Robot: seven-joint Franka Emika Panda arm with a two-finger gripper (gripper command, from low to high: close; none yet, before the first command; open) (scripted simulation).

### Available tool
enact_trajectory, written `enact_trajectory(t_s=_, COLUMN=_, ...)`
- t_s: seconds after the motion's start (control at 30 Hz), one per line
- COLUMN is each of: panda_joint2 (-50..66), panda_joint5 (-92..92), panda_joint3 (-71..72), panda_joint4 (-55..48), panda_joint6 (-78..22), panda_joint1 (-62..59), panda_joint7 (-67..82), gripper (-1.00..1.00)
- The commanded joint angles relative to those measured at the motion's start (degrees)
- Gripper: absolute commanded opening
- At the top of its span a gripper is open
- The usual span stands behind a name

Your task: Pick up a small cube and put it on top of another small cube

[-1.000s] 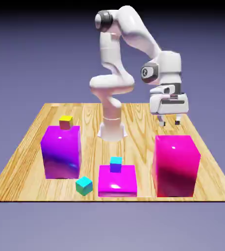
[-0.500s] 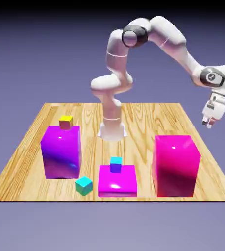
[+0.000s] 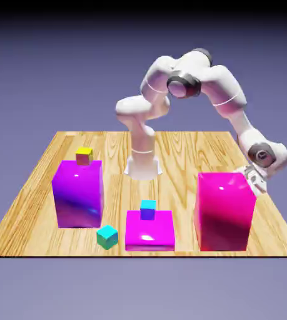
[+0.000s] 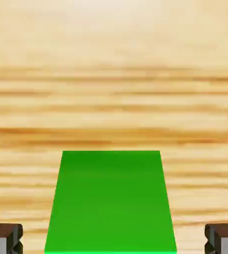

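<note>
In the hand view we see the gripper (image 4: 111, 240) spread, its fingertips (image 4: 5, 237) clear of the green cube (image 4: 111, 203) lying between them on the table (image 4: 111, 74). Farther out, our hand sits low behind the big magenta block (image 3: 226, 209) at the exterior view's right.

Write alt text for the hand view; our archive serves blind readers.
A bright green cube fills the lower middle, lying on a wooden table. Dark grey fingertips of the end effector flank it, apart from its sides.
</note>
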State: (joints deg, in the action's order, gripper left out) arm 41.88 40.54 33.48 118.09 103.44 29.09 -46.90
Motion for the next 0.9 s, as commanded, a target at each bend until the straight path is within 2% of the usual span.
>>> enact_trajectory(t_s=0.0, panda_joint2=-1.3, panda_joint5=-1.5, panda_joint3=1.1, panda_joint4=-1.6, panda_joint6=-2.5, panda_joint1=0.3, panda_joint7=0.9, gripper=-1.00)
enact_trajectory(t_s=0.07, panda_joint2=-3.7, panda_joint5=-4.4, panda_joint3=3.1, panda_joint4=-4.7, panda_joint6=-7.2, panda_joint1=1.3, panda_joint7=2.8, gripper=-1.00)
enact_trajectory(t_s=0.37, panda_joint2=-16.5, panda_joint5=-9.6, panda_joint3=-4.0, panda_joint4=-5.9, panda_joint6=-13.9, panda_joint1=12.3, panda_joint7=23.3, gripper=-1.00)
enact_trajectory(t_s=0.67, panda_joint2=-29.1, panda_joint5=-17.1, panda_joint3=-14.6, panda_joint4=-0.6, panda_joint6=-17.2, panda_joint1=6.4, panda_joint7=45.7, gripper=-1.00)
enact_trajectory(t_s=0.77, panda_joint2=-34.4, panda_joint5=-22.7, panda_joint3=-19.4, panda_joint4=1.7, panda_joint6=-18.7, panda_joint1=0.2, panda_joint7=51.9, gripper=-1.00)
enact_trajectory(t_s=0.87, panda_joint2=-34.8, panda_joint5=-24.9, panda_joint3=-22.4, panda_joint4=2.6, panda_joint6=-17.4, panda_joint1=-6.0, panda_joint7=47.3, gripper=-1.00)
